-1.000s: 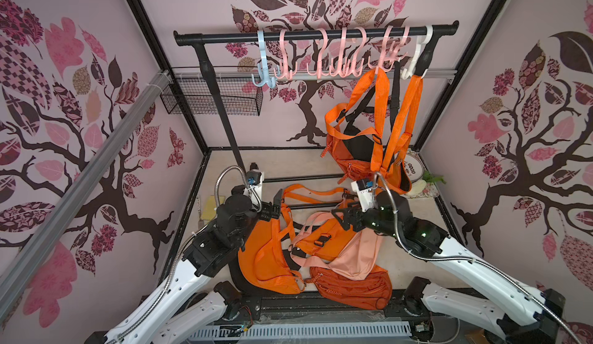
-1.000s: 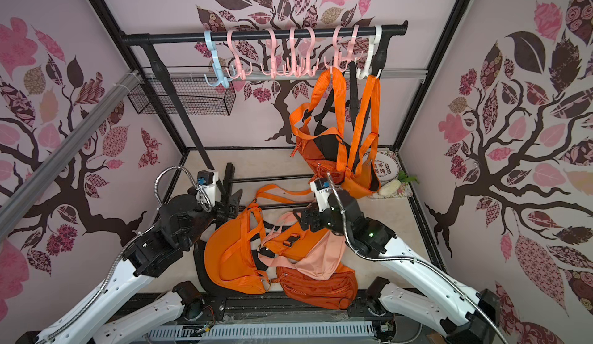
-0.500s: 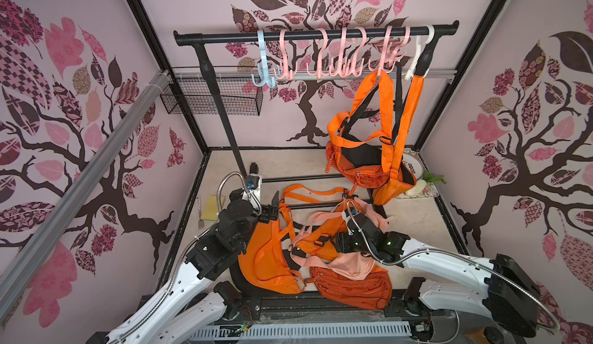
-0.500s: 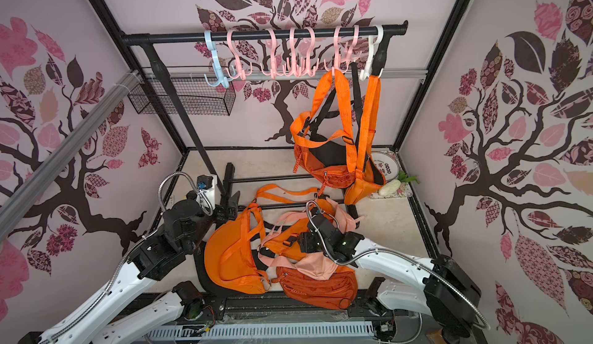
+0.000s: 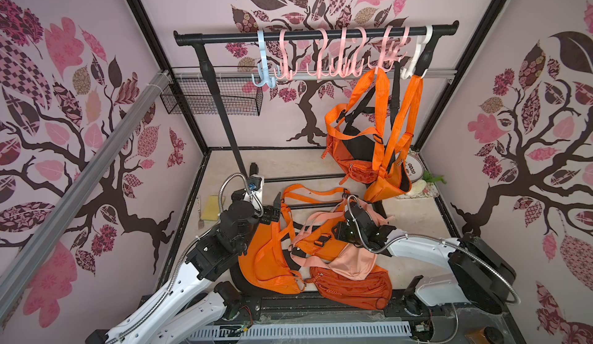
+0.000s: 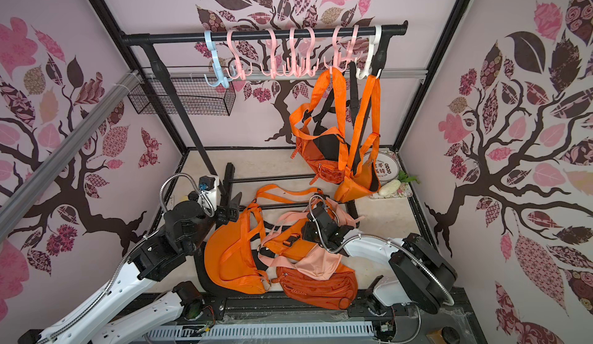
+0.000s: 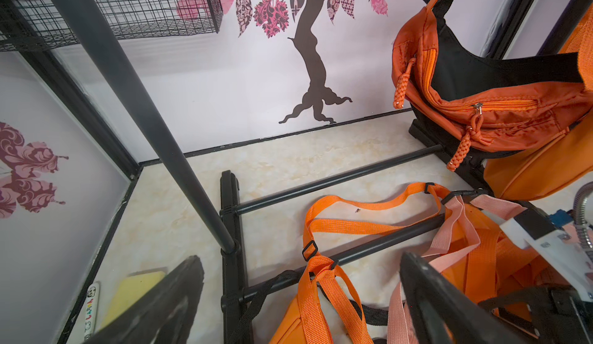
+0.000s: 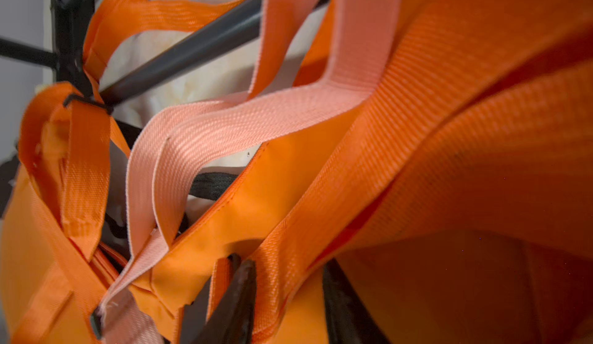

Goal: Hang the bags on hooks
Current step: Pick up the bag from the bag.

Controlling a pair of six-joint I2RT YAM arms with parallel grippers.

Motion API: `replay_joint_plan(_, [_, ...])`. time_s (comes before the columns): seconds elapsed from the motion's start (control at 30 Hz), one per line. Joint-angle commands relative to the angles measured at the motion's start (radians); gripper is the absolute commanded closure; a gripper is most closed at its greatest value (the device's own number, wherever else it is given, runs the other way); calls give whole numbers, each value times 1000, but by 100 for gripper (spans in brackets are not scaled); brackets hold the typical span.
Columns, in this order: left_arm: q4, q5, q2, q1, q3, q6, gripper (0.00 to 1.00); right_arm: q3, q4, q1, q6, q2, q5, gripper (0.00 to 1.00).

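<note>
Right gripper has dropped down, pinching an orange strap; it should squeeze tight before lifting. Left gripper is wide open, empty.

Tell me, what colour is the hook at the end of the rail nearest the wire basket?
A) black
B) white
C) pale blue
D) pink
C: the hook hanging nearest the basket is pale blue.
</note>
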Motion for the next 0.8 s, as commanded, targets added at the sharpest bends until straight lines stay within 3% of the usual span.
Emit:
replay_joint_plan(0.0, [33, -11, -2, -3, -30, 10, 2, 50, 32, 1, -5, 8, -7, 88])
replay_joint_plan(0.07, [32, 0, 1, -3, -29, 11, 2, 74, 5, 0, -30, -29, -6, 100])
replay_joint_plan(0.37, [50, 205, -48, -10, -42, 47, 3, 147, -50, 21, -102, -297, -128, 100])
replay_joint_plan(0.6, [91, 479, -123, -43, -78, 90, 7, 299, -75, 68, -201, -392, -312, 100])
replay_joint_plan(0.77, [113, 617, -142, -66, -84, 74, 8, 425, -82, 69, -208, -406, -350, 100])
